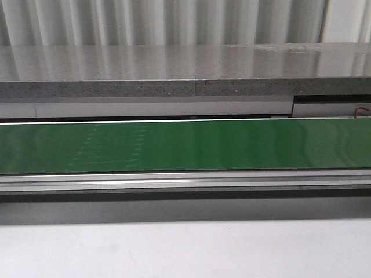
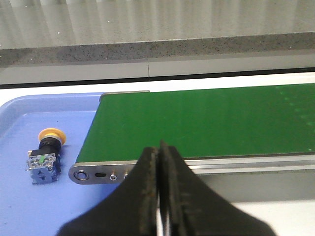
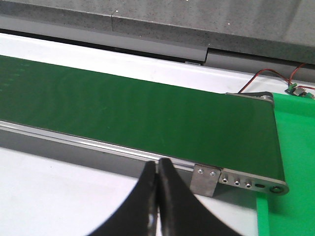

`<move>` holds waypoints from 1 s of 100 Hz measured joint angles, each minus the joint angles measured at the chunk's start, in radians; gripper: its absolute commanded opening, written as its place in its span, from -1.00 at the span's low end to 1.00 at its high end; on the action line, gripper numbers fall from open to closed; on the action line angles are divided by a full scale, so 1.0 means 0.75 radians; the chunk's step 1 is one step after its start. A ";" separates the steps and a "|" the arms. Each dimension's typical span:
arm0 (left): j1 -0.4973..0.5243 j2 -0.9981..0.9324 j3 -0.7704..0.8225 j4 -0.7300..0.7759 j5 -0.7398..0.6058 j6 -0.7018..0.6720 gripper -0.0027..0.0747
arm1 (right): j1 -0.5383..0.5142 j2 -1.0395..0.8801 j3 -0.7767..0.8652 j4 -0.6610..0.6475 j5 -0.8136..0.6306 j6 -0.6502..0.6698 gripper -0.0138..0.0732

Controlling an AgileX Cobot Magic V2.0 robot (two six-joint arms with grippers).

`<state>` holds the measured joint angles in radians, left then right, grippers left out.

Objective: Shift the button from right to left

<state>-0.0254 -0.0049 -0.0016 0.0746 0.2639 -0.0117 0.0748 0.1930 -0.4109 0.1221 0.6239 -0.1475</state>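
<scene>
The button [image 2: 45,153], with its orange-yellow cap, black collar and blue and clear base, lies on its side in the blue tray [image 2: 29,206] beside the end of the green conveyor belt [image 2: 206,123]. It shows only in the left wrist view. My left gripper [image 2: 160,147] is shut and empty, at the belt's near rail, to the right of the button and apart from it. My right gripper [image 3: 157,164] is shut and empty at the near rail of the belt [image 3: 147,113] close to its other end. Neither gripper shows in the front view.
The belt [image 1: 185,145] runs across the front view, with a grey stone ledge [image 1: 185,69] behind it and a white table [image 1: 185,249] in front. A green tray [image 3: 295,147] lies past the belt's right end, with red wires and a small circuit board [image 3: 295,89] behind it.
</scene>
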 measured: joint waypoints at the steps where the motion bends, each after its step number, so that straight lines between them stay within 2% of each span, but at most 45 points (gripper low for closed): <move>1: 0.000 0.000 0.000 0.000 0.000 0.000 -0.98 | 0.000 0.000 0.000 0.000 0.000 0.000 -0.84; 61: 0.000 0.000 0.000 0.000 0.000 0.000 -0.98 | 0.000 0.000 0.005 0.000 -0.036 0.000 -0.84; 75: 0.000 0.000 0.000 0.000 0.000 0.000 -0.98 | -0.047 0.000 0.067 -0.024 -0.210 0.017 -0.84; 100: 0.000 0.000 0.000 0.000 0.000 0.000 -0.98 | -0.210 -0.096 0.360 -0.076 -0.693 0.113 -0.84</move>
<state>-0.0254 -0.0049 -0.0016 0.0746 0.2639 -0.0117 -0.0826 0.1214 -0.1406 0.0649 0.1038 -0.0630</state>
